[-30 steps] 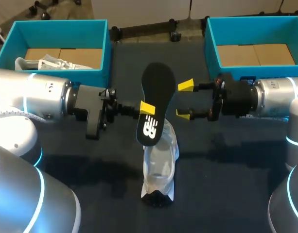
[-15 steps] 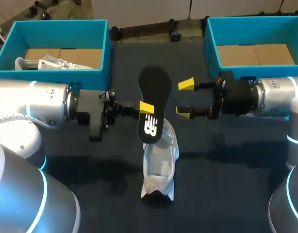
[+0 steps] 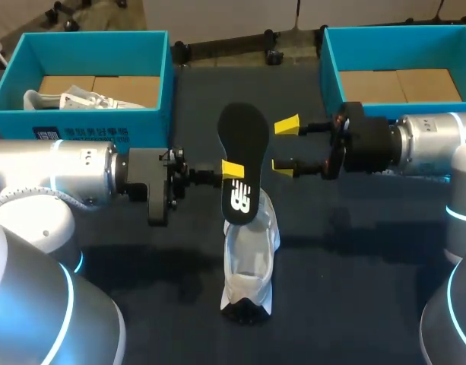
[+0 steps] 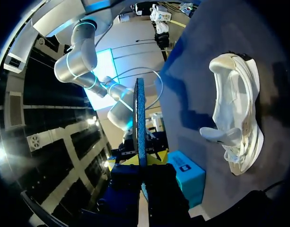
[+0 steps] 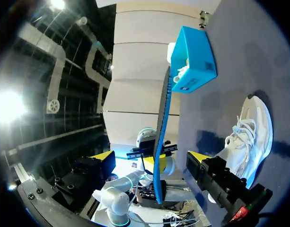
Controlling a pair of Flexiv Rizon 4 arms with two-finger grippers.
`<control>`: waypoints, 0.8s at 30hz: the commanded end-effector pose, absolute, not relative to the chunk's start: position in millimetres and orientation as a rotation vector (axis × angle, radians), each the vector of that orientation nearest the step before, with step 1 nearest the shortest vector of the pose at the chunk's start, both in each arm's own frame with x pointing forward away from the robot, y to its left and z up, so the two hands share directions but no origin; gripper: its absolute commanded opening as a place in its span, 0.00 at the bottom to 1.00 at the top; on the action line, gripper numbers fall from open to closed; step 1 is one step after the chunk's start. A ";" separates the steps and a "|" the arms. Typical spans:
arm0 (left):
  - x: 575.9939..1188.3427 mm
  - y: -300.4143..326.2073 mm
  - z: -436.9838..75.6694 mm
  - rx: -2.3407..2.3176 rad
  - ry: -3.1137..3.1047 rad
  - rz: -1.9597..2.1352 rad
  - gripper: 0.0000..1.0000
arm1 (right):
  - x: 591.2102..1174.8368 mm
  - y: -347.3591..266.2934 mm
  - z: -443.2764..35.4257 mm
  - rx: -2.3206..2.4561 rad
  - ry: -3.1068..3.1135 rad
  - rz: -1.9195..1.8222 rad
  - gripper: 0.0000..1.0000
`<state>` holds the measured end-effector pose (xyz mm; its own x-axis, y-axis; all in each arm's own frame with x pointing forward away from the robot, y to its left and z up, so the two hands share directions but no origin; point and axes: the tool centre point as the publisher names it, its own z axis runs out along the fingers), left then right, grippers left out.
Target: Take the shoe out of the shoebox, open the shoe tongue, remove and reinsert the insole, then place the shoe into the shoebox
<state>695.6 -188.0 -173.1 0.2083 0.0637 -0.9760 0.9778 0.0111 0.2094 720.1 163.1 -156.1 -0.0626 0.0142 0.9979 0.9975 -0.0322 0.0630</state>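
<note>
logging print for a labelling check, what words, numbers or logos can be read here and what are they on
Insole: a white brand logo in large letters, near where the left gripper clamps it; not spelled out here.
Left shoebox: white label print on its front wall, too small to read.
Shoe: no readable print.

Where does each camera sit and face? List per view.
Head view: above and behind, looking down on the table; both arms, left gripper clamping the insole, right gripper open.
Left wrist view: wrist-mounted, along the left gripper; insole edge-on, shoe beside.
Right wrist view: wrist-mounted, facing the insole; own fingertips show.
All share insole and shoe.
</note>
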 end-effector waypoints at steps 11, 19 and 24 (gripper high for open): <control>696.9 -192.4 -176.3 1.323 1.108 -1.005 0.00 | 730.2 185.0 -160.7 -1.207 -1.285 -1.268 0.92; 696.9 -192.4 -176.3 1.323 1.108 -1.005 0.00 | 731.3 197.5 -168.0 -1.219 -1.284 -1.253 0.76; 696.9 -192.4 -176.3 1.323 1.108 -1.005 0.00 | 730.3 204.0 -169.4 -1.235 -1.303 -1.235 0.52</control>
